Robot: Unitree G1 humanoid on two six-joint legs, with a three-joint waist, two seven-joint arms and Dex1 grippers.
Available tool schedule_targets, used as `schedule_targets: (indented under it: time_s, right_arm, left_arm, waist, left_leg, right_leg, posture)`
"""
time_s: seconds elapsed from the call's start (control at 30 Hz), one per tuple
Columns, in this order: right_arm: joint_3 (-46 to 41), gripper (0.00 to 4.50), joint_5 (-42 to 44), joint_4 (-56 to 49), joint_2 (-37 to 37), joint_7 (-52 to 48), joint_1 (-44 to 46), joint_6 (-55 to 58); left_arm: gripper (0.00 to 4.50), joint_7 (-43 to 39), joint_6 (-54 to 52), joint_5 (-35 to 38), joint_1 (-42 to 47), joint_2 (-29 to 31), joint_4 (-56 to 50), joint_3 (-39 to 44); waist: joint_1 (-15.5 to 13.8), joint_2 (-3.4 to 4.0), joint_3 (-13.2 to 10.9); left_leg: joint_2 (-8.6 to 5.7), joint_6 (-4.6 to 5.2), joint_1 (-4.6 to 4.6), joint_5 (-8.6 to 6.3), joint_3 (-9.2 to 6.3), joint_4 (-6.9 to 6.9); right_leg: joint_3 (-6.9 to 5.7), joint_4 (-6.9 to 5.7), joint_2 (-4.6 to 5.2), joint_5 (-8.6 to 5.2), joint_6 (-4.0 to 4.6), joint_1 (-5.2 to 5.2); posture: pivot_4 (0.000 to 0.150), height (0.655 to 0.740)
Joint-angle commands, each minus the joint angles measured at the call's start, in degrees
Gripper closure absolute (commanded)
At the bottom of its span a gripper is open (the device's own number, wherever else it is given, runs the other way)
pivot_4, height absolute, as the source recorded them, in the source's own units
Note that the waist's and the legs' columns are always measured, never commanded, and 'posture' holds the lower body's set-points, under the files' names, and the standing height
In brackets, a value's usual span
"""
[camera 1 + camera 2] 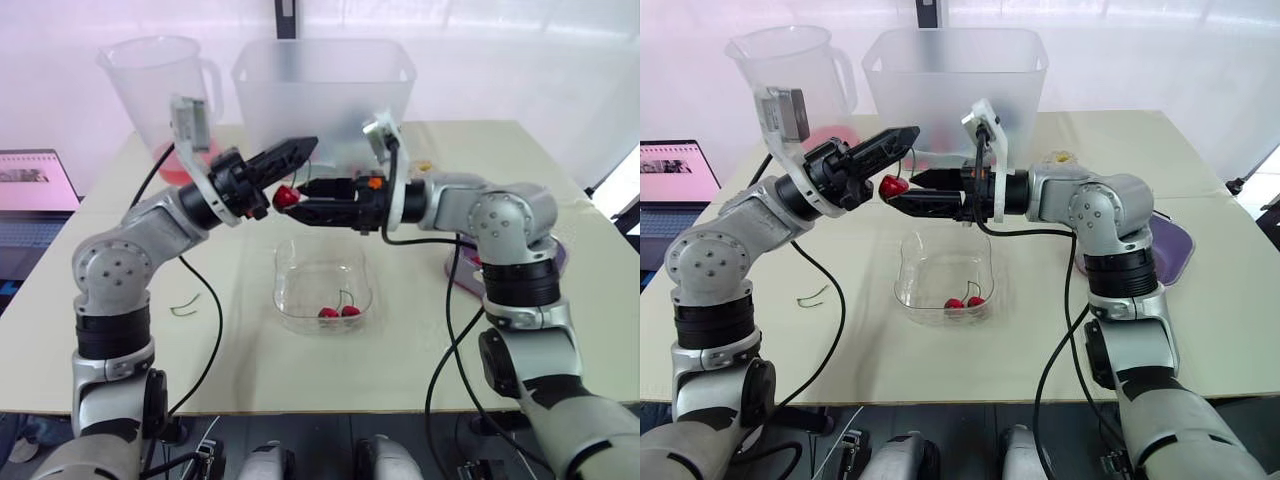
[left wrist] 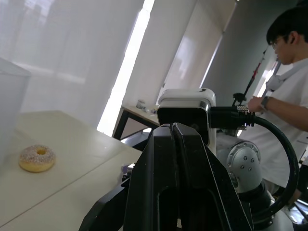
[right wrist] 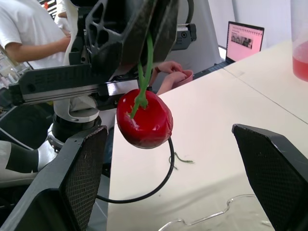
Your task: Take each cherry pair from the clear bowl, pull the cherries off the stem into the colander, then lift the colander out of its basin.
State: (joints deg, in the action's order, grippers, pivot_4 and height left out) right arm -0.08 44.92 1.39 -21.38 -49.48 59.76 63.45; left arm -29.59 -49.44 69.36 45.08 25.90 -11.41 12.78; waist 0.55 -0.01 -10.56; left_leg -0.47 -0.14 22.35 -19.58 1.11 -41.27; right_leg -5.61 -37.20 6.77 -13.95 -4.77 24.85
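A: What is far on the left?

B: A laptop (image 1: pixel 35 195) with its screen on. On the counter (image 1: pixel 120 340) next to it stands a clear pitcher (image 1: pixel 165 90) with red drink at the bottom. A bare stem (image 1: pixel 185 308) lies near the left arm.

A: What does the left gripper (image 1: pixel 308 146) do?

B: It is up in the air over the counter. Its two black fingers are pinched tight on a green stem (image 3: pixel 143 72). One red cherry (image 3: pixel 144 120) hangs down from that stem.

A: And the right gripper (image 1: pixel 303 200)?

B: It points at the cherry from the other side. Its fingers are wide apart. The cherry sits between them, and they hold nothing.

A: Where is the clear bowl (image 1: pixel 322 285)?

B: On the counter, right under both grippers. A cherry pair (image 1: pixel 339 311) lies in it, at the side near the robot.

A: What is behind?

B: A big milky basin (image 1: pixel 325 90) at the back of the counter. I cannot tell what is in it.

A: And far on the right?

B: A purple plate (image 1: pixel 1175 248), partly behind the right arm.
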Motion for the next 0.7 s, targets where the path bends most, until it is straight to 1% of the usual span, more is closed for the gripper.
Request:
schedule_targets:
  time_s: [0.03,0.33,0.37,0.43,0.5,0.57,0.6,0.63,0.7]
  right_arm:
    - [-0.97,0.09,0.99,-1.88,1.08,0.67,0.55,-1.15]
    - [-1.93,0.09,2.42,-2.20,3.18,2.14,0.57,-0.72]
    - [-1.92,0.32,2.64,-2.23,3.41,2.28,0.54,-0.63]
    - [-1.82,0.98,2.84,-2.22,4.00,2.70,0.47,-0.76]
    - [-1.91,1.88,3.05,-2.14,4.44,3.04,0.48,-0.85]
    - [-2.04,2.97,3.17,-2.07,4.74,3.30,0.53,-0.79]
    - [-2.06,3.42,3.23,-2.05,4.80,3.40,0.53,-0.78]
    - [-2.01,3.75,3.28,-2.08,4.73,3.40,0.49,-0.78]
    - [-1.90,3.85,3.37,-2.14,4.45,3.38,0.39,-0.82]
  left_arm:
    - [4.50,-0.29,1.05,0.26,1.41,0.18,-0.92,1.17]
    - [4.50,-0.26,0.88,0.36,1.56,0.26,-0.85,1.16]
    - [4.50,-0.24,0.88,0.33,1.62,0.22,-0.79,1.13]
    - [4.50,-0.32,0.90,0.23,1.65,0.19,-0.72,1.06]
    - [4.50,-0.38,0.95,0.15,1.59,0.14,-0.70,1.02]
    - [4.50,-0.43,1.02,0.08,1.53,0.13,-0.68,1.01]
    - [4.50,-0.45,1.04,0.06,1.53,0.14,-0.67,1.01]
    - [4.50,-0.47,1.08,0.02,1.52,0.12,-0.68,0.98]
    - [4.50,-0.45,1.16,0.02,1.45,0.06,-0.78,0.96]
  waist:
    - [0.10,0.00,0.00]
    - [0.07,0.00,0.00]
    - [0.09,0.00,0.00]
    - [0.12,0.00,0.00]
    - [0.14,0.00,0.00]
    - [0.12,0.00,0.00]
    - [0.10,0.00,0.00]
    - [0.08,0.00,0.00]
    - [0.09,0.00,0.00]
  left_leg:
    - [0.00,0.00,0.00,0.00,0.00,0.01]
    - [0.00,0.00,0.00,0.00,0.00,0.01]
    - [0.00,0.00,0.00,0.00,0.00,0.01]
    - [0.00,0.00,0.00,0.00,0.00,0.02]
    - [0.01,0.00,0.00,0.00,0.00,0.02]
    - [0.00,0.00,0.00,0.00,0.01,0.02]
    - [0.00,0.00,0.00,0.00,0.00,0.02]
    - [0.00,0.00,0.00,0.00,0.00,0.02]
    - [0.00,0.00,0.00,0.00,0.01,0.02]
  right_leg:
    - [0.00,0.00,0.00,0.00,0.00,0.01]
    - [0.00,0.01,0.00,0.00,0.00,0.01]
    - [0.00,0.01,0.00,0.00,0.00,0.01]
    - [0.00,0.01,0.00,0.00,0.00,0.01]
    - [0.00,0.01,0.00,0.00,0.00,0.02]
    - [0.00,0.01,0.00,0.00,0.00,0.02]
    - [0.00,0.01,0.00,0.00,0.00,0.02]
    - [0.00,0.01,0.00,0.00,0.00,0.02]
    - [0.00,0.01,0.00,0.00,0.00,0.02]
  posture:
    - [0.150,0.6886]
    - [0.150,0.6886]
    - [0.150,0.6886]
    - [0.150,0.6886]
    - [0.150,0.6886]
    - [0.150,0.6886]
    - [0.150,0.6886]
    - [0.150,0.6886]
    - [0.150,0.6886]
